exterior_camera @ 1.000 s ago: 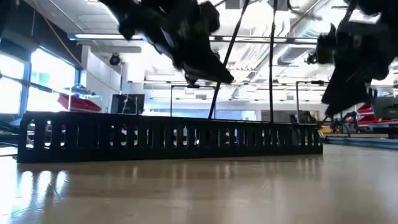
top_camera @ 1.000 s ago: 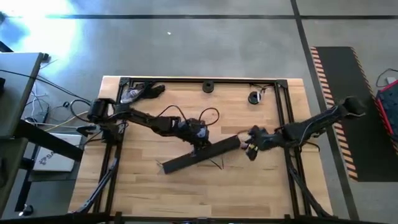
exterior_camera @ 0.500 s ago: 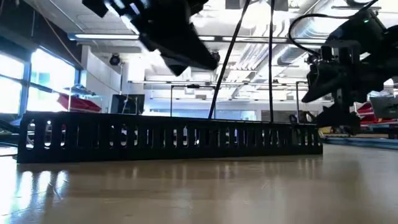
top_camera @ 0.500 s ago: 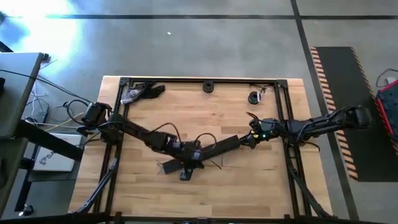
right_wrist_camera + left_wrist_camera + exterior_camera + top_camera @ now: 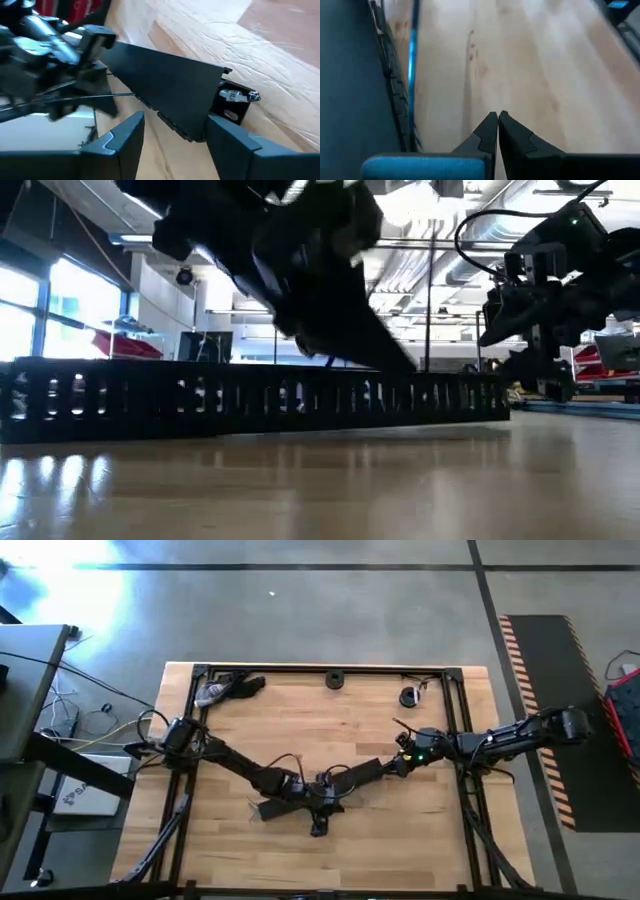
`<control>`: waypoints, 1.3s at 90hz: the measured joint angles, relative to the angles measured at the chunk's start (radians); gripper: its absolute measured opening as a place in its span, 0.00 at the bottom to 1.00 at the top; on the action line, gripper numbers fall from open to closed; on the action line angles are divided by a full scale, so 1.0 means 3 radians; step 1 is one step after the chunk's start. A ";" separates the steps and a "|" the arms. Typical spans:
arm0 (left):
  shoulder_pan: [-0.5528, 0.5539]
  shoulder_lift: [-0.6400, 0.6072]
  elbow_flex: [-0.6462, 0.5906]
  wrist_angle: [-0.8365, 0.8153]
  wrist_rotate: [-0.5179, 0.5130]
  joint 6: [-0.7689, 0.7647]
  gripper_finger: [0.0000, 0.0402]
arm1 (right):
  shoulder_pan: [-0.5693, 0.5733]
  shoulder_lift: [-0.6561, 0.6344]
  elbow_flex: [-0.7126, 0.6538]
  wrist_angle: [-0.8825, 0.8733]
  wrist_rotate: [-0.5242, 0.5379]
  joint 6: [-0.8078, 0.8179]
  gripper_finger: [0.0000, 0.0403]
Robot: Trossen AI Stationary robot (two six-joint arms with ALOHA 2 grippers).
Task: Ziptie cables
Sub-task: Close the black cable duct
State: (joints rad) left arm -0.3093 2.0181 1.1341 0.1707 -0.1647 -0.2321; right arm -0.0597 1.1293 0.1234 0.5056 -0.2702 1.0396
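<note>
Lowered since the earlier frame, the left gripper (image 5: 318, 827) reaches over the slotted black strip (image 5: 362, 773) with fingers (image 5: 490, 131) clenched empty, while the right gripper (image 5: 391, 766), released, straddles the strip's end; thin cables (image 5: 350, 806) beside it could snag.

Overhead view straight down, low view level across the table (image 5: 400, 830), both sharing the slotted black strip (image 5: 250, 400).
</note>
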 joint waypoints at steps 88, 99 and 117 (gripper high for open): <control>-0.0152 -0.0053 0.0075 -0.0668 -0.0583 0.0669 0.00 | 0.0219 0.1047 0.0032 0.1133 0.0463 0.0300 0.53; -0.0122 -0.0008 0.0076 -0.0657 -0.0822 0.0668 0.00 | 0.0214 0.1258 0.0167 0.1175 0.0425 0.0277 0.49; -0.0098 -0.0005 0.0076 -0.0733 -0.1100 0.0576 0.00 | 0.0215 0.1385 0.0397 0.1177 0.0319 0.0280 0.24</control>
State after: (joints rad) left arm -0.3386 2.0167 1.1568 -0.0493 -0.4948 -0.0594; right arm 0.0049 1.5446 0.2425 0.8588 -0.1746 1.1236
